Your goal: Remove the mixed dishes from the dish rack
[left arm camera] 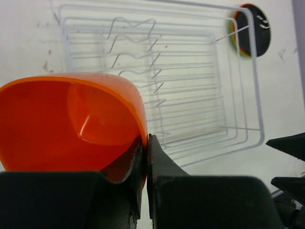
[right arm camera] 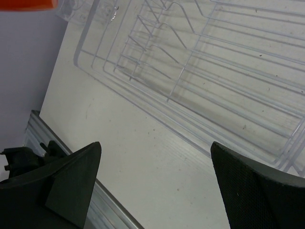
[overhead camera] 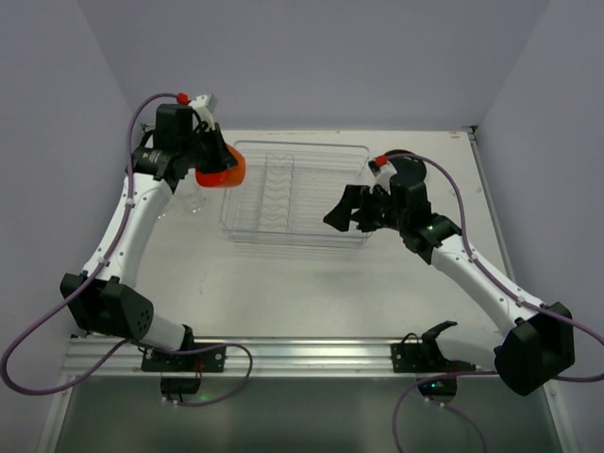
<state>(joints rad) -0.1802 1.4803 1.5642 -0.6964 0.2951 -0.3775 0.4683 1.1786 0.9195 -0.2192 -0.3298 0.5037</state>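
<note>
My left gripper (overhead camera: 209, 159) is shut on the rim of the orange plastic cup (overhead camera: 223, 175), holding it tilted in the air over the left end of the clear dish rack (overhead camera: 311, 203). In the left wrist view the fingers (left arm camera: 145, 139) pinch the cup's wall (left arm camera: 71, 114), and the rack (left arm camera: 200, 102) lies beyond with no dishes in its slots. A stack of plates with a black one facing me (left arm camera: 251, 29) lies just past the rack's far corner. My right gripper (overhead camera: 340, 215) is open and empty at the rack's right end; its wrist view shows it above the rack's near edge (right arm camera: 155, 144).
A clear glass cup (overhead camera: 193, 201) stands on the table left of the rack, under my left arm. Grey walls close in the table at left, back and right. An aluminium rail (overhead camera: 302, 354) runs along the near edge.
</note>
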